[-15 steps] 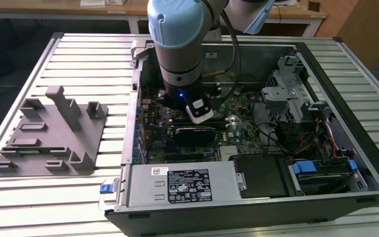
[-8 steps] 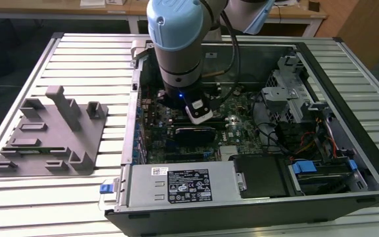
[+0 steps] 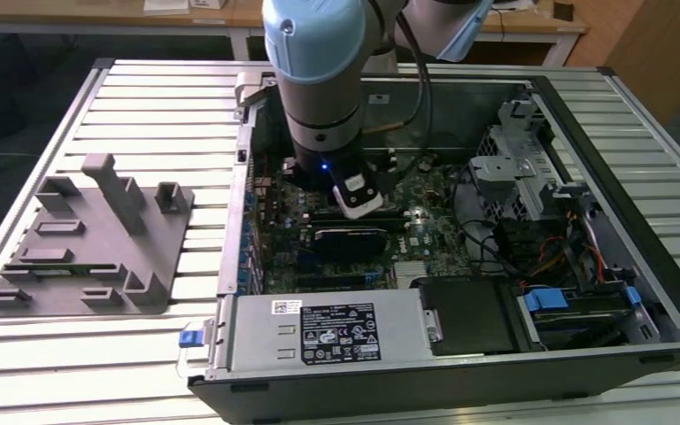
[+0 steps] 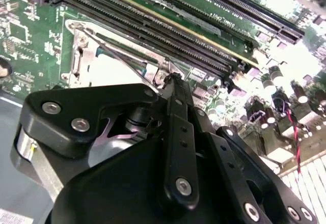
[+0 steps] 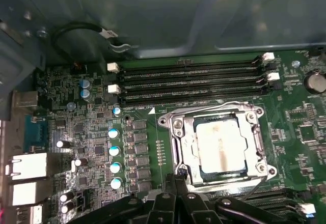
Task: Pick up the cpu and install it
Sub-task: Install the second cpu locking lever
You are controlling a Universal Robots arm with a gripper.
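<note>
First wrist view: flat square silver-topped cpu [image 5: 220, 147] seated inside metal-framed socket [image 5: 178, 132], 12 o'clock of black gripper [image 5: 175, 183]; finger state: can't tell.

End effector [image 4: 173, 81]: black linkage with silver screws, filling the lower half; its tip points toward 12 o'clock.
Socket frame [image 4: 81, 56]: metal, at 10 o'clock from the tip, partly hidden behind the black linkage.
Cpu [image 4: 114, 66]: pale, shiny patch inside the frame, just beside the tip.
Memory slots [image 4: 168, 28]: dark rows running from 10 to 3 o'clock.
Motherboard [image 4: 25, 30]: green.
Capacitors [image 4: 277, 81]: cluster at 3 o'clock.
</note>
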